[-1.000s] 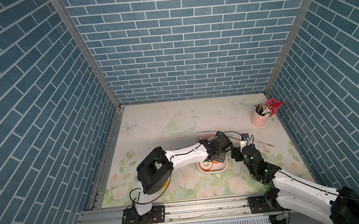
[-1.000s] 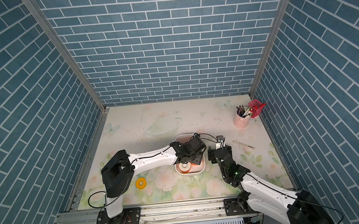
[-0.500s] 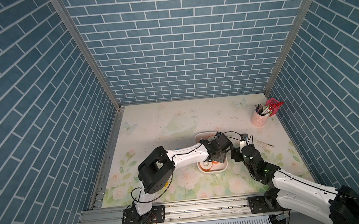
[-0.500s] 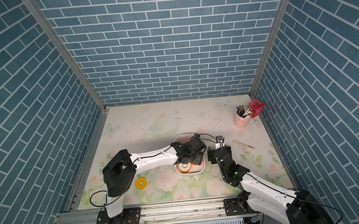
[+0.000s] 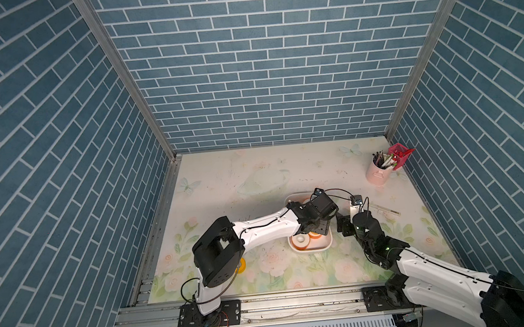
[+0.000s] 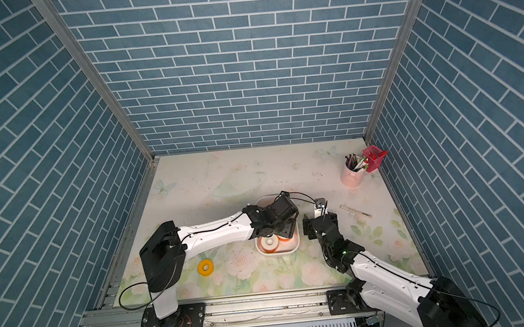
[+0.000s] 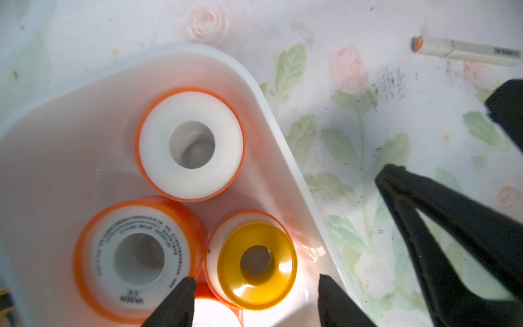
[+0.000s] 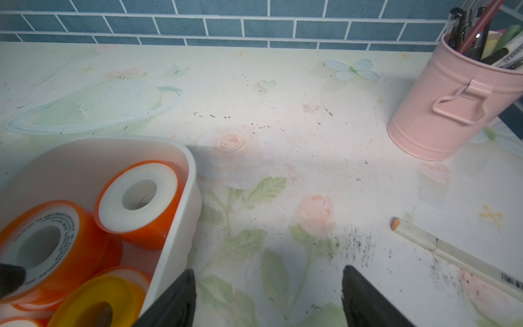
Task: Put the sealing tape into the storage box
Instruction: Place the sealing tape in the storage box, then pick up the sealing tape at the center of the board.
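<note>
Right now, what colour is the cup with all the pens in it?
Pink. The pen cup shows best in the right wrist view.

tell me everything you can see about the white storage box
The storage box is a shallow white tray of smooth, plastic-looking material with rounded corners and low sloping walls. It sits flat on the floral table, near its middle. Inside lie at least three tape rolls, flat and close together; their orange tints the inner walls. The left gripper hangs open above the rolls.
</note>
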`<state>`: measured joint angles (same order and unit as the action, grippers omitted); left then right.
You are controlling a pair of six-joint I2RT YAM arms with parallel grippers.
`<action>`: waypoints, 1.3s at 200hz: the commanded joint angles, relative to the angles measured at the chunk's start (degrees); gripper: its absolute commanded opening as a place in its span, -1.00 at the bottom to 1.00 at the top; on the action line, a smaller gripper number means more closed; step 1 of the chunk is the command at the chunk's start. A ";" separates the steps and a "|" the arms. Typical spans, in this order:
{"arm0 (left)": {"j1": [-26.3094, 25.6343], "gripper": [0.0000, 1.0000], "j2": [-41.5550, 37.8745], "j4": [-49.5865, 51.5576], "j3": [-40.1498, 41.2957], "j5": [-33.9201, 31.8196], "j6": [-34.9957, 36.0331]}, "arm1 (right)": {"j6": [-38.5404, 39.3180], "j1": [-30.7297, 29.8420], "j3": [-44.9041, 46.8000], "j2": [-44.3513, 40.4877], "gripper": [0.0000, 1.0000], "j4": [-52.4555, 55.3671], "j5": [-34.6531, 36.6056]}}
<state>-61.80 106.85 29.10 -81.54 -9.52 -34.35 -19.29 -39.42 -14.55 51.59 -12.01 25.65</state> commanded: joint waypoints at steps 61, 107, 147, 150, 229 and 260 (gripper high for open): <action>9.91 0.51 -23.14 5.75 13.57 -7.38 -0.38 | 0.98 0.17 -3.28 -4.29 0.62 3.00 2.18; 26.44 0.57 -40.00 8.35 24.58 -4.72 3.40 | 7.32 0.06 -18.08 5.12 0.60 8.14 -11.00; 41.15 0.60 -48.35 8.52 29.41 -2.74 7.85 | 13.24 -7.29 -34.68 22.47 0.61 11.01 -20.53; 42.32 0.61 -48.71 8.39 29.72 -2.70 8.11 | 13.54 -8.00 -35.90 24.14 0.62 11.49 -20.24; 54.93 0.62 -51.46 3.53 33.28 2.64 10.44 | 21.22 -16.12 -68.27 57.38 0.69 28.22 -32.68; 55.03 0.62 -50.60 3.24 33.46 3.58 10.53 | 28.31 -16.07 -72.37 62.31 0.78 34.44 -34.16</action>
<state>-7.25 55.96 33.50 -48.80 -7.53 -24.82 1.17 -55.61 -84.01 111.59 13.47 -5.04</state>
